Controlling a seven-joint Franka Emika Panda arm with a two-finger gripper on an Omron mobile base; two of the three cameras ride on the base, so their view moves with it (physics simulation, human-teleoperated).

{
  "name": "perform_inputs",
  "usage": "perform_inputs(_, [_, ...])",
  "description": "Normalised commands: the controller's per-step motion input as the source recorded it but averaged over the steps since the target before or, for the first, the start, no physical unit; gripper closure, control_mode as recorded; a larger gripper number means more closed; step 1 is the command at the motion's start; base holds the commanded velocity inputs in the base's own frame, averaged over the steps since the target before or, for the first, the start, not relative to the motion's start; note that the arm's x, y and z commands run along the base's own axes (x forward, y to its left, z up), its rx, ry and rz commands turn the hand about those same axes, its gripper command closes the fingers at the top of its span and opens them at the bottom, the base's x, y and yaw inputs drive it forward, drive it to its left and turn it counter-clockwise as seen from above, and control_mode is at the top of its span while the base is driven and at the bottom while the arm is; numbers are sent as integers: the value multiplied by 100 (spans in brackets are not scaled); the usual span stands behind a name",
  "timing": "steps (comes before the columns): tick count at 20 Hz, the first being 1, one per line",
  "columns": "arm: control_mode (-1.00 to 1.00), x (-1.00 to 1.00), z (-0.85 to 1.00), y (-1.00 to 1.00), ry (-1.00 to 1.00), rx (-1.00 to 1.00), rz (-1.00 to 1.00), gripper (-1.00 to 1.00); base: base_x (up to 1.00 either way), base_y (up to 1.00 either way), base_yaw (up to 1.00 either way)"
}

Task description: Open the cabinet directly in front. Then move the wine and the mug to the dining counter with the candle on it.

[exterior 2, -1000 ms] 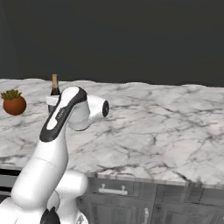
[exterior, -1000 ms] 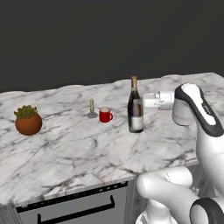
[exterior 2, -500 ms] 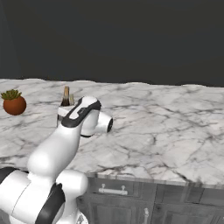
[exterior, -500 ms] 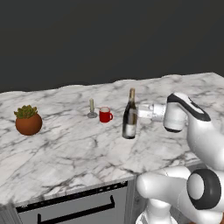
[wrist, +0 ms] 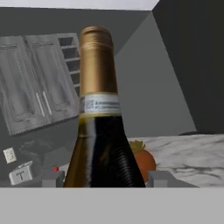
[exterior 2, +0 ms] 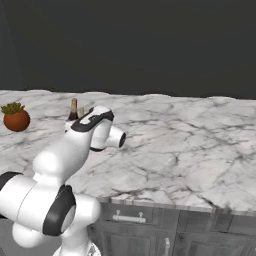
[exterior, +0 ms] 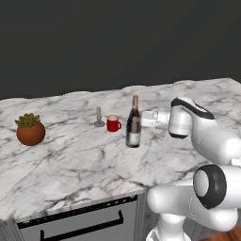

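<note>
- Setting: a rendered home kitchen with a dining area.
- Dining counter: a wide white marble slab with grey veins, standing before dark walls.
- Base units: dark drawer fronts with small silver handles below the slab; a grey-fronted unit with a black bar handle under its near edge.
- Wall cabinet: grey wood-grain, two raised-panel doors with long bar handles, open shelves beside it.
- Items: wine, red mug, candle, potted plant.

On the dining counter: candle, mug left to right, plant far left; wine held in the gripper above it
</note>
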Motion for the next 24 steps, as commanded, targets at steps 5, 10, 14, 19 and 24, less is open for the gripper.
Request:
perform_inputs(5, [-100, 30, -17, 54, -6, -13, 0, 100, 0, 0, 0])
perform_inputs(10, [-100, 41, -25, 52, -4, -7, -2, 100, 0, 0, 0])
perform_inputs(14, [-100, 42, -22, 31, -4, -5, -6, 100, 0, 0, 0])
perform_inputs(19, [-100, 25, -18, 1, -1, 0, -1, 100, 0, 0, 0])
perform_inputs(24, [-100, 14, -19, 0, -4, 0, 0, 100, 0, 0, 0])
